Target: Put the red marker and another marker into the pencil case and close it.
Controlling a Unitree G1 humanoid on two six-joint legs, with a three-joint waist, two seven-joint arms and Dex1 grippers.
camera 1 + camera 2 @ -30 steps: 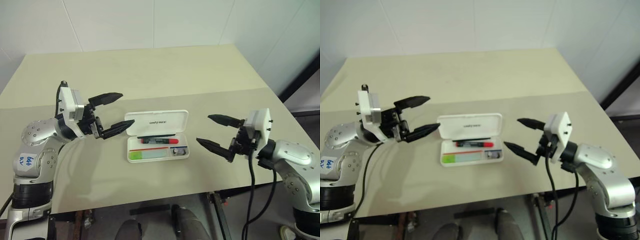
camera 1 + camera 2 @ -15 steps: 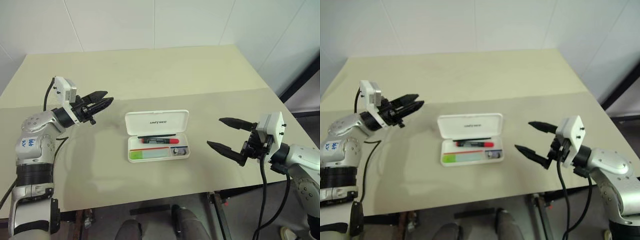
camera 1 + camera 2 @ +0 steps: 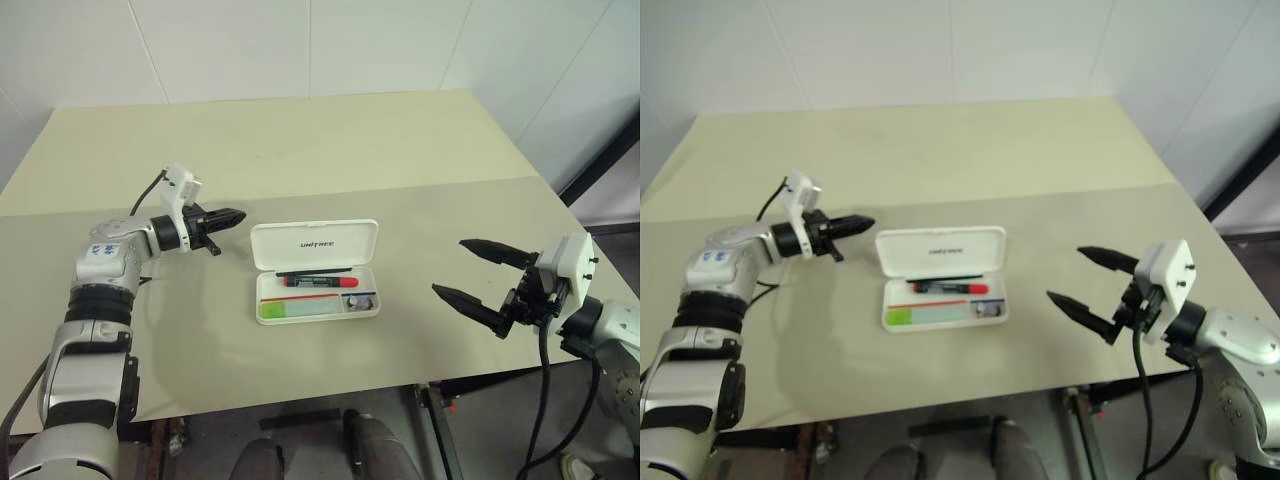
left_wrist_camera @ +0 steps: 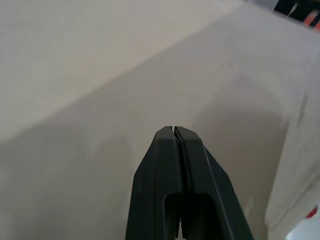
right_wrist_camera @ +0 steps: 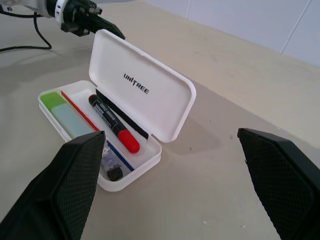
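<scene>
The pencil case [image 3: 315,270] lies open near the middle of the beige bench [image 3: 300,150], its lid [image 3: 314,245] tipped up at the case's 12 o'clock side with the dark lettering facing the robot. Inside the tray, the red marker [image 3: 318,282] lies lengthwise along the edge nearest the lid, red cap toward 3 o'clock. The green highlighter [image 3: 270,311] sits in the tray's corner at about 8 o'clock, beside a pale block [image 5: 72,121]. A small dark item [image 5: 116,173] rests in the corner at about 4 o'clock; what it is cannot be told.

The left gripper [image 3: 228,215] hovers at 9 o'clock of the case, just beside the lid's end, its two fingers pressed together on nothing and pointing toward the lid. In the left wrist view the fingers [image 4: 165,190] meet with no gap.

The right gripper [image 3: 478,272] sits well apart from the case at about 3 o'clock, its fingers spread wide and empty, aimed toward the case.
</scene>
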